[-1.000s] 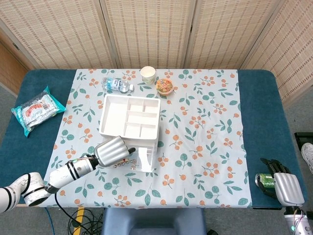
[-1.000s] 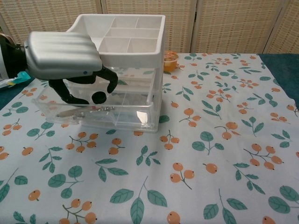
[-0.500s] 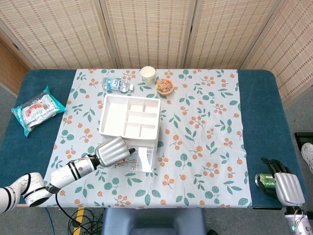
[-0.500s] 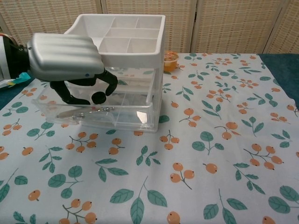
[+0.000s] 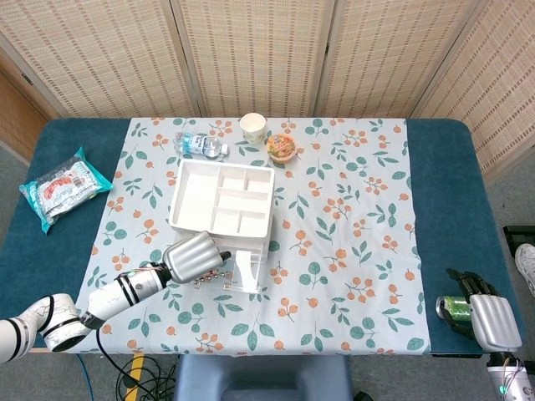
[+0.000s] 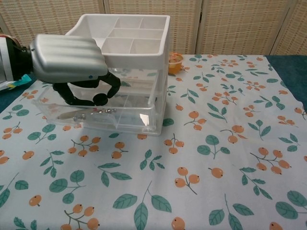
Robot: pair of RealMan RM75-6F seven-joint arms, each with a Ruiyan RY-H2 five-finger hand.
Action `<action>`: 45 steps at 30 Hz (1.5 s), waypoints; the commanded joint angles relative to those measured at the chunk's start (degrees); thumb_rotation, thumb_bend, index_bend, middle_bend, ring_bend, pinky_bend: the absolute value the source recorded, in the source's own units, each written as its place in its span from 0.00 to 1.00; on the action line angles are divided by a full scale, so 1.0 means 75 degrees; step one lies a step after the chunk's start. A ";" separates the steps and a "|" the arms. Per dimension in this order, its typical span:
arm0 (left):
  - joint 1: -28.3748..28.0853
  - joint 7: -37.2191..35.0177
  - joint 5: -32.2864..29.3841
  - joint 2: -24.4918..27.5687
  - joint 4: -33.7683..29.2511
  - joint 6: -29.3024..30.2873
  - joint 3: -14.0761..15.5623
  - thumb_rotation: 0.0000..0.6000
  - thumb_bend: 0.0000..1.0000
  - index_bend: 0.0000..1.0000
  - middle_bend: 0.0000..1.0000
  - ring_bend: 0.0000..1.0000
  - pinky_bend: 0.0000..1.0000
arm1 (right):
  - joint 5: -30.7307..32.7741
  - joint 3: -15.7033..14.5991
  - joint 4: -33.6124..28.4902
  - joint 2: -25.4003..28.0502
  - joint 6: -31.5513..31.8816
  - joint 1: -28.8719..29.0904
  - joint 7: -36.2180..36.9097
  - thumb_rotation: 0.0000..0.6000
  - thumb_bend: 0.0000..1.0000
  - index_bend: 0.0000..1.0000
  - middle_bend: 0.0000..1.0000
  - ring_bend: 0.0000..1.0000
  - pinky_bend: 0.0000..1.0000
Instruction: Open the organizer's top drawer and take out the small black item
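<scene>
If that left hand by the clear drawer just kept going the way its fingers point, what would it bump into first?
Probably the inside of the clear drawer. The left hand has its fingers curled down into it, just above some small metal bits on the drawer floor. How close they are is hard to judge.

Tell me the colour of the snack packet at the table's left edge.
The snack packet is teal with red-and-white contents, clearest in the head view.

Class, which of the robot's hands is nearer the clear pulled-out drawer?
Left. The left hand reaches into the drawer; the right hand sits far off at the table's edge.
</scene>
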 commanded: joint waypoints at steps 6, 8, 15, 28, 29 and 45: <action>-0.0021 -0.0065 0.0041 -0.0060 0.0079 0.0052 0.0007 1.00 0.33 0.46 0.95 1.00 1.00 | -0.0015 0.0008 0.0011 0.0002 0.0041 -0.0011 0.0025 1.00 0.33 0.14 0.26 0.20 0.25; -0.0034 -0.0092 0.0057 -0.0085 0.0115 0.0063 0.0009 1.00 0.33 0.46 0.95 1.00 1.00 | -0.0013 0.0013 0.0019 0.0002 0.0058 -0.0019 0.0035 1.00 0.33 0.14 0.26 0.20 0.25; -0.0051 -0.0218 0.0102 -0.0134 0.0159 0.0113 0.0035 1.00 0.33 0.48 0.95 1.00 1.00 | -0.0016 0.0018 0.0037 -0.0005 0.0072 -0.0025 0.0057 1.00 0.33 0.14 0.26 0.20 0.25; 0.0011 -0.0422 0.0160 -0.0066 0.0096 0.0393 0.0027 1.00 0.34 0.49 0.95 1.00 1.00 | -0.0023 0.0029 0.0075 -0.0021 0.0079 -0.0022 0.0090 1.00 0.33 0.14 0.26 0.20 0.25; 0.0037 -0.0435 0.0163 -0.0030 0.0062 0.0446 0.0025 1.00 0.34 0.49 0.95 1.00 1.00 | -0.0026 0.0032 0.0075 -0.0022 0.0081 -0.0019 0.0092 1.00 0.33 0.14 0.26 0.20 0.25; 0.0903 -0.0699 0.0081 0.0680 -0.0549 0.1702 0.0056 1.00 0.34 0.49 0.95 1.00 1.00 | -0.0146 0.0022 0.0046 -0.0028 0.0065 0.0052 0.0080 1.00 0.33 0.14 0.26 0.20 0.25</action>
